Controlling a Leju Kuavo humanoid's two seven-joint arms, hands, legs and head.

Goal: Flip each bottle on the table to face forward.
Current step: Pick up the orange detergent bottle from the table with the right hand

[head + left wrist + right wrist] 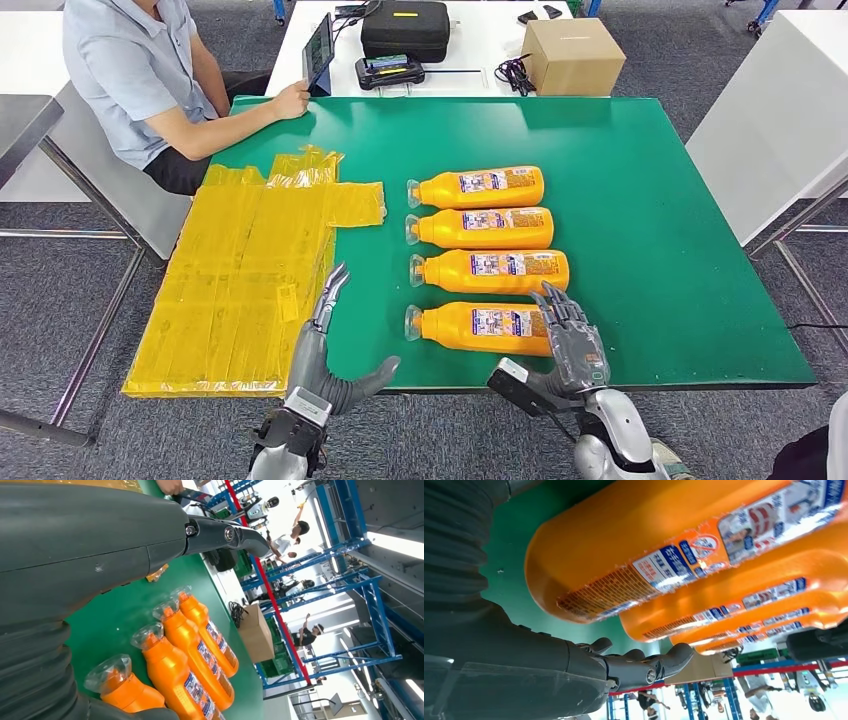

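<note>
Four orange detergent bottles (481,255), centre of frame on green table (660,220): lying flat, long axes left-right, clear caps pointing left. Left hand (325,345), lower left: fingers spread, empty. Right hand (570,335): fingers extended over nearest bottle (480,327)'s base; empty.

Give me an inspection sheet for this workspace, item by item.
Surface: green table.
Job's things: four orange bottles lying in a column, caps toward the robot's left, small-print labels up.
Clutter: flat panel covered in yellow tape on the table's left part.
Robot hands: left robot hand open, over the panel's edge; right robot hand open, fingers at the nearest bottle's base, contact unclear.
Cables: black cord on the white table behind.
Surroundings: seated person, black case, cardboard box.
</note>
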